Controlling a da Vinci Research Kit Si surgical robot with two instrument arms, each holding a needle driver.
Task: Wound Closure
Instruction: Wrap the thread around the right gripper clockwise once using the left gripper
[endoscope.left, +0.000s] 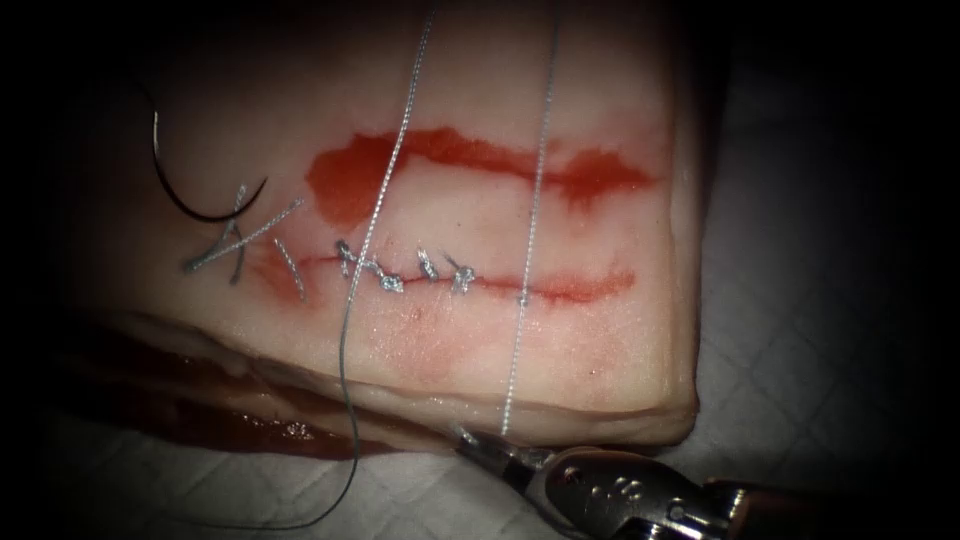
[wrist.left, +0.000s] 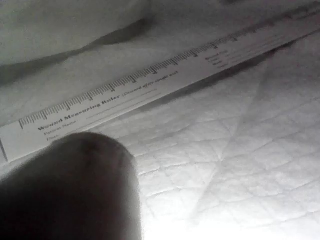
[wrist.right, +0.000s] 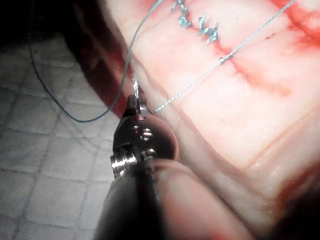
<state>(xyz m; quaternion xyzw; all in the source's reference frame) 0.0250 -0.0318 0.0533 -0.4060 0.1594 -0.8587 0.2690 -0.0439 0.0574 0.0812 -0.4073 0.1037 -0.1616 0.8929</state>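
Right tool (endoscope.left: 478, 447) enters from lower right of endoscope view, tip at front edge of the tissue (endoscope.left: 600, 110). Jaws closed on the thread (endoscope.left: 527, 250), gripped at very tip; same grip seen in right wrist view (wrist.right: 136, 102), thread end rising from between jaws. From the grip, one strand runs straight up over front face of tissue, crosses the cut (endoscope.left: 560, 290) right of the stitches and goes on past the red fluid (endoscope.left: 480, 165) out of view at top. Strand appears to enter tissue at cut line. Second strand comes down from top, crosses fluid patch and stitch row, drops over front edge and loops slack on the white pad (endoscope.left: 820, 330) covering the bench.

Stitches (endoscope.left: 405, 268): approx four knotted along cut, w/ short cut ends of thread (endoscope.left: 240, 240) lying left of them.

Needle (endoscope.left: 190, 190): lying free on tissue surface, far left of cut, curve open upward, held by neither tool, not in tissue so far as visible.

Left tool: left wrist view has a dark blurred mass (wrist.left: 70, 190) close to lens; jaw state cannot be told. Beyond it a paper wound ruler (wrist.left: 150, 85) lies on pad.
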